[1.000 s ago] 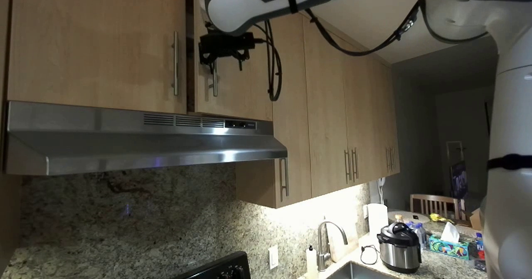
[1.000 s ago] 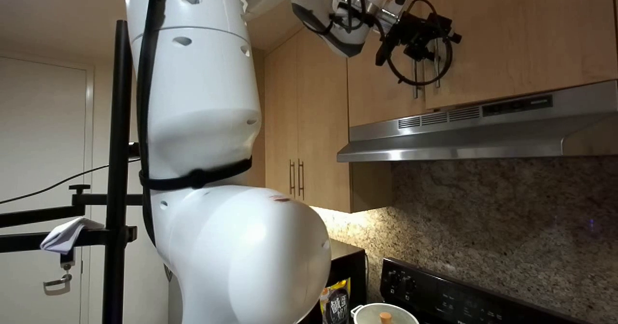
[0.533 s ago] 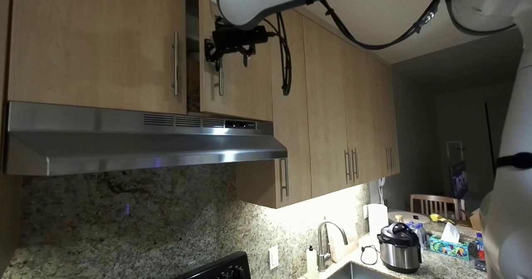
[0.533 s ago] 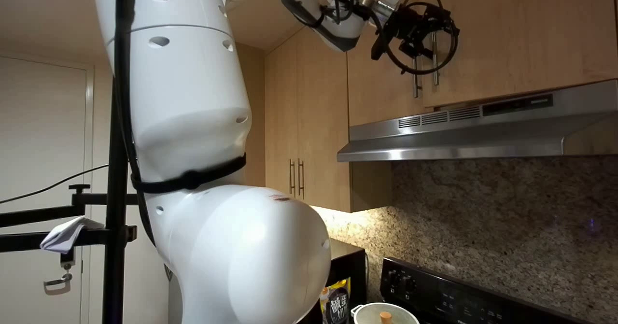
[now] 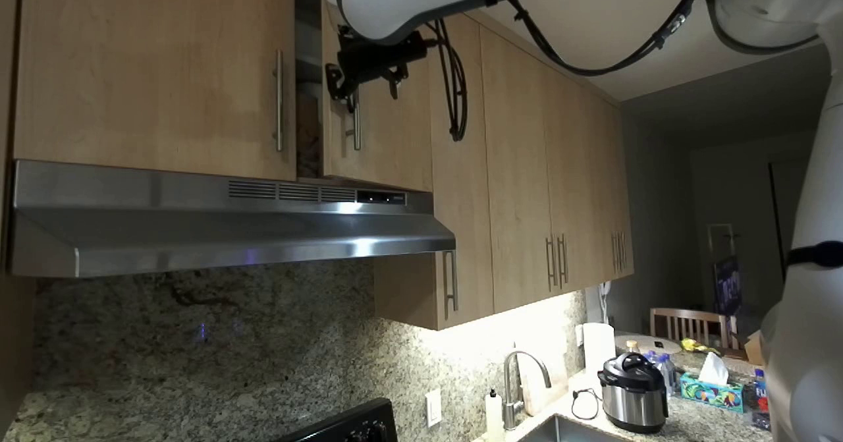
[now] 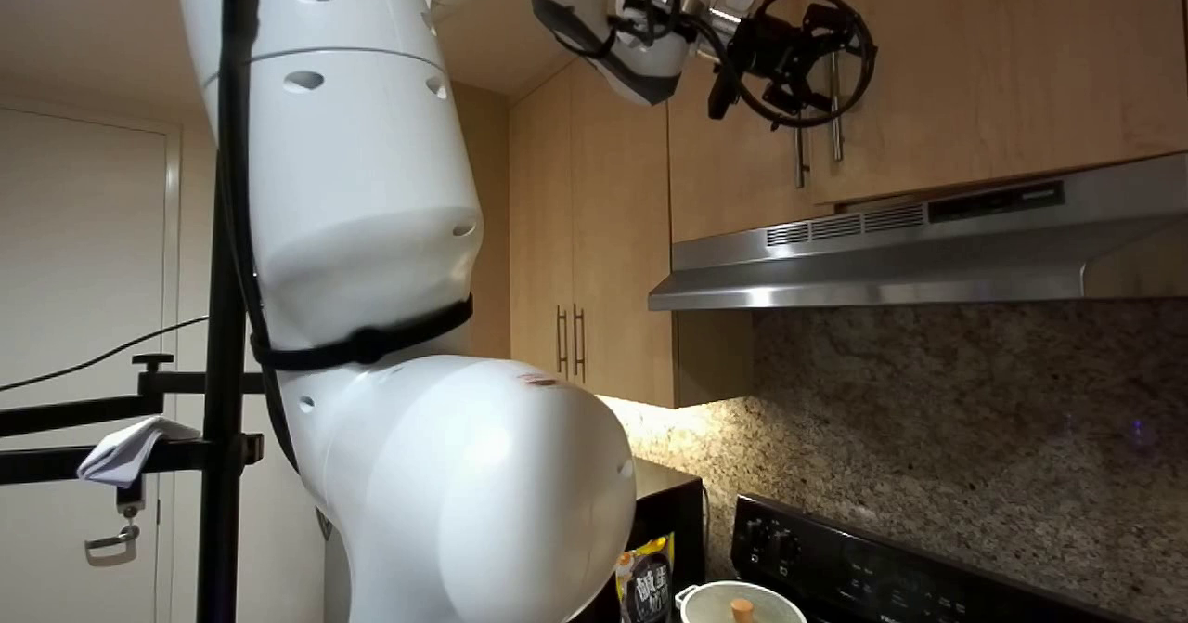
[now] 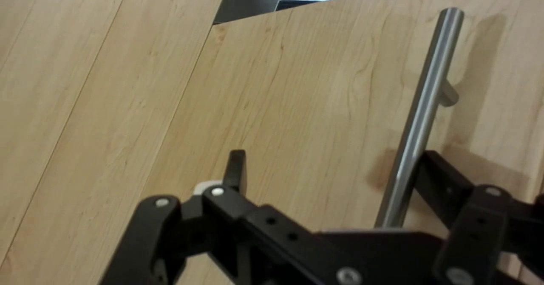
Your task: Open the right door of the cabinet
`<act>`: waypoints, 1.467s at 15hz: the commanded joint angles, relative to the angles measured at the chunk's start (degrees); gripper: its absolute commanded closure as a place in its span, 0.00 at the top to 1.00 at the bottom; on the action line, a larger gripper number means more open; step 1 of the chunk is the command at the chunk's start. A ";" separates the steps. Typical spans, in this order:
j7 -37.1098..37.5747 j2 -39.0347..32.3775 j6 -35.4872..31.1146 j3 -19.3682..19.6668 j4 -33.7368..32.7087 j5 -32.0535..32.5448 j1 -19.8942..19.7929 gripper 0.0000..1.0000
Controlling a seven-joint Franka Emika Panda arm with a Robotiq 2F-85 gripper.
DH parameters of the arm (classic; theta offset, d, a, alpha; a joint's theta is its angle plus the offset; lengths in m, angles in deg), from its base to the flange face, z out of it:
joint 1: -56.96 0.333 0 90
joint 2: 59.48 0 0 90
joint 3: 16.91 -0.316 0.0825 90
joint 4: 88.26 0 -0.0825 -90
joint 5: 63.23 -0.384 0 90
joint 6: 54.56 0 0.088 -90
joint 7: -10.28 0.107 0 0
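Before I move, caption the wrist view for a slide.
Open hand straddling the silver bar handle on the right door.

Kitchen: steel range hood above black stove, 1 lidded pot, sink with faucet, 1 black-lidded cooker on speckled table.

A speckled stone tabletop, lower right in an exterior view, carries a cluster of kitchen goods — a steel sink is set into it, cut off at the bottom of the view. A curved faucet rises beside the sink, a dark-topped bottle upright just next to it. A steel-and-black lidded cooker stands upright near the sink, with a white roll behind it. Blue-capped bottles stand just beyond the cooker, partly hidden by it — nearby sit a brightly patterned tissue box, white tissue poking up, and another bottle showing some red.
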 commanded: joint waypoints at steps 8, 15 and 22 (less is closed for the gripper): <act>-4.91 0.28 -2.04 0.72 -0.26 -6.34 -0.28 1.00; -5.11 1.79 -1.97 0.99 0.90 -6.63 -0.59 1.00; -7.80 4.79 1.84 1.18 1.49 -9.67 -0.33 1.00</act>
